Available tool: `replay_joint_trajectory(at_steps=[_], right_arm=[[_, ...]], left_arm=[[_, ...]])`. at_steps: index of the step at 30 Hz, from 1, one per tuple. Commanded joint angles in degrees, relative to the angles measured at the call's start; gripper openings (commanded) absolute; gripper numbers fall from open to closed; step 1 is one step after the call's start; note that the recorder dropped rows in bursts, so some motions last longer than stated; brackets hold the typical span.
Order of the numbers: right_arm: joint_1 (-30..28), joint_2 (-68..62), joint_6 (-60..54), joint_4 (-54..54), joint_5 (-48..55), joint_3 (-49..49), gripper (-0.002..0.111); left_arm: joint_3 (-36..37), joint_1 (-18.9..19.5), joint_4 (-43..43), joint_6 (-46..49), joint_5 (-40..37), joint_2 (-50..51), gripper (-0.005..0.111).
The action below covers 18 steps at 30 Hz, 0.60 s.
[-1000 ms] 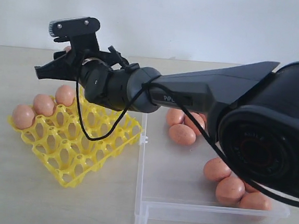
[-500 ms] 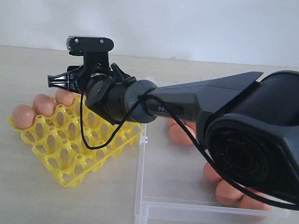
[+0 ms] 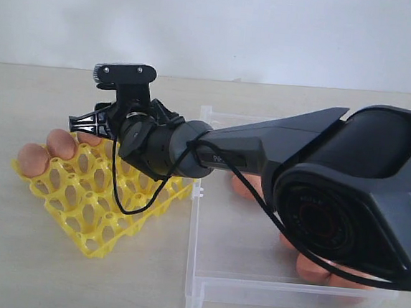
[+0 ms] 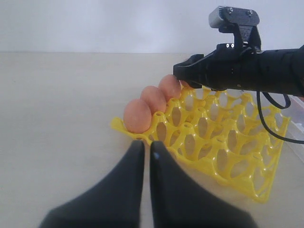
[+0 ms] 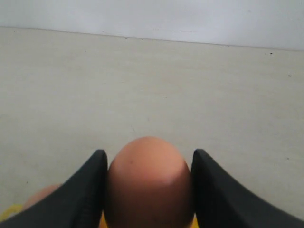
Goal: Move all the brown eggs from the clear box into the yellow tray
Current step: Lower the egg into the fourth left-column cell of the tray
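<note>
Exterior: right hand over yellow tray, far row; several brown eggs left in clear box.
Left wrist: three seated; left hand closed, empty.
Right wrist: right hand clamps fourth egg, unreleased.

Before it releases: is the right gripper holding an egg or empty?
Holding one: the right gripper has a brown egg pinched between its jaws, right wrist view.

Matte brown eggs; glossy plastic yellow tray.
</note>
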State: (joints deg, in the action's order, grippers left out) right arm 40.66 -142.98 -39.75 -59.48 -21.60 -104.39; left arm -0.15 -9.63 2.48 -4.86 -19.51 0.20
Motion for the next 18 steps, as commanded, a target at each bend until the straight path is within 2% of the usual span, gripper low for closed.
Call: replay_joint_trajectory(at_steps=[1, 5, 8, 18], right_arm=[[-0.2, -0.5, -0.2, 0.0, 0.0, -0.3, 0.031], [-0.2, -0.5, -0.2, 0.0, -0.5, -0.3, 0.047], [-0.2, -0.5, -0.2, 0.0, -1.0, -0.3, 0.054], [-0.2, -0.2, -0.2, 0.1, -1.4, -0.3, 0.055]], left_arm=[[0.1, -0.3, -0.2, -0.1, 0.1, -0.2, 0.004], [0.1, -0.3, -0.2, -0.1, 0.1, -0.2, 0.004], [0.1, -0.3, -0.2, -0.1, 0.1, -0.2, 0.004], [0.1, -0.3, -0.2, -0.1, 0.1, -0.2, 0.004]])
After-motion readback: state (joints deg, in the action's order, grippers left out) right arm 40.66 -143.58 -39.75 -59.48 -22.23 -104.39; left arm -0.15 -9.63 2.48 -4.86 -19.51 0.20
